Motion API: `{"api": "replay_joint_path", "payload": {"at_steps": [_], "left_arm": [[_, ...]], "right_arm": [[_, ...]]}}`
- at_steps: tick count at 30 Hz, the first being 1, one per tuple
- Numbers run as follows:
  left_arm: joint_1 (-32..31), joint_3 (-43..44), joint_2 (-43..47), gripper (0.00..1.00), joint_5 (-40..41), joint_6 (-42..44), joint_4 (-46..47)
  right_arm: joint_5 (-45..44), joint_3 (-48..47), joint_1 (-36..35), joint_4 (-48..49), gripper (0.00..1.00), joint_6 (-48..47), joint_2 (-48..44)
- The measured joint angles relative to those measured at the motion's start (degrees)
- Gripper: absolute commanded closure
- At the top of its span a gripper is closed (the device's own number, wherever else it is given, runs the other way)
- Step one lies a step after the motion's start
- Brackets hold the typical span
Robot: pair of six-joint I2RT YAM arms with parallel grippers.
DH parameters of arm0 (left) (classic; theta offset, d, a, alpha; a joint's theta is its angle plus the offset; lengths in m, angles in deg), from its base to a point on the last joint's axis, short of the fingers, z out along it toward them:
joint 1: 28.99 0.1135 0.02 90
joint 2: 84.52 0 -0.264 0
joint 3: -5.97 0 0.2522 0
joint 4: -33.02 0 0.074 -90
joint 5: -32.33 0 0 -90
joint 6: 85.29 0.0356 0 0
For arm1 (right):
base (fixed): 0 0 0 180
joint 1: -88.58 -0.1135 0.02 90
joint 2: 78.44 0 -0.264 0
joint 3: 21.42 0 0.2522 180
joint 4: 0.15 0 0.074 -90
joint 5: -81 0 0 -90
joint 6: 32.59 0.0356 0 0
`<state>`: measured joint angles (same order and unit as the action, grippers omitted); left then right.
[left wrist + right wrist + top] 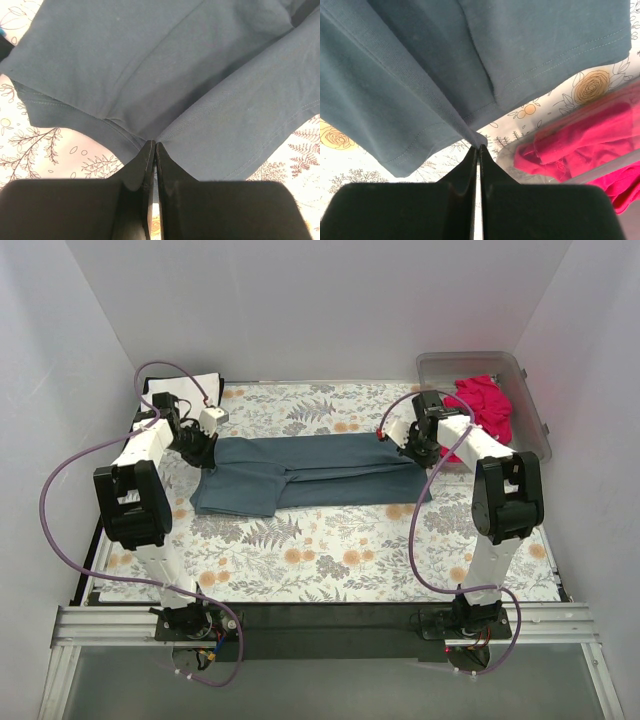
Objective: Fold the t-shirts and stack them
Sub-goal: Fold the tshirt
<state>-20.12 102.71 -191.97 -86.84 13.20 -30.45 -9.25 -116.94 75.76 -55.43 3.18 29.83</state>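
The dark slate-blue t-shirt (300, 472) is stretched across the middle of the floral cloth between both arms. My left gripper (207, 453) is shut on its left edge; the wrist view shows the fabric (165, 75) pinched at the fingertips (154, 146). My right gripper (414, 448) is shut on its right edge, fabric (445, 60) held at the fingertips (479, 147). The magenta-pink t-shirt (485, 405) lies crumpled in the clear bin and also shows in the right wrist view (580, 145). A folded white and black stack (185, 388) lies at the back left.
The clear plastic bin (530, 420) stands at the back right, close to my right gripper. The floral-patterned cloth (330, 555) covers the table. White walls enclose the back and both sides. Purple cables loop off both arms.
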Motion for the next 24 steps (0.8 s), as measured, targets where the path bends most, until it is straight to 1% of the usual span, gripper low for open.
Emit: {"api": "replay_joint_path", "payload": {"at_steps": [14, 15, 16, 17, 18, 19, 20, 24], "left_arm": [[0.00, 0.02, -1.99, 1.00, 0.57, -0.52, 1.38], [0.00, 0.02, -2.23, 1.00, 0.74, -0.70, 1.64], [0.00, 0.02, -2.40, 0.85, 0.81, -0.98, 1.95], [-0.02, 0.02, -2.64, 0.78, 0.92, -1.36, 2.23], [-0.02, 0.02, -2.82, 0.68, 1.03, -1.86, 2.45], [0.00, 0.02, -2.91, 0.62, 1.11, -2.16, 2.51], [0.00, 0.02, -2.91, 0.60, 1.16, -2.93, 2.51], [0.70, 0.42, -2.51, 0.58, -0.24, -6.29, 1.70]], "right_arm": [[-0.33, -1.03, 0.00, 1.18, 0.99, 0.02, 2.45], [-0.48, -1.14, 0.00, 1.18, 0.92, 0.04, 2.73], [-0.74, -1.40, 0.00, 1.18, 0.78, 0.20, 3.06], [-0.83, -1.73, 0.00, 1.18, 0.57, 0.37, 3.37], [-1.03, -2.01, -0.07, 1.22, 0.46, 0.92, 3.56], [-1.05, -2.25, -0.17, 1.27, 0.40, 1.09, 3.65], [-0.98, -2.36, -0.31, 1.36, 0.36, 1.20, 3.65], [-0.76, -2.82, -0.76, 0.81, 0.35, 2.21, 2.58]]}}
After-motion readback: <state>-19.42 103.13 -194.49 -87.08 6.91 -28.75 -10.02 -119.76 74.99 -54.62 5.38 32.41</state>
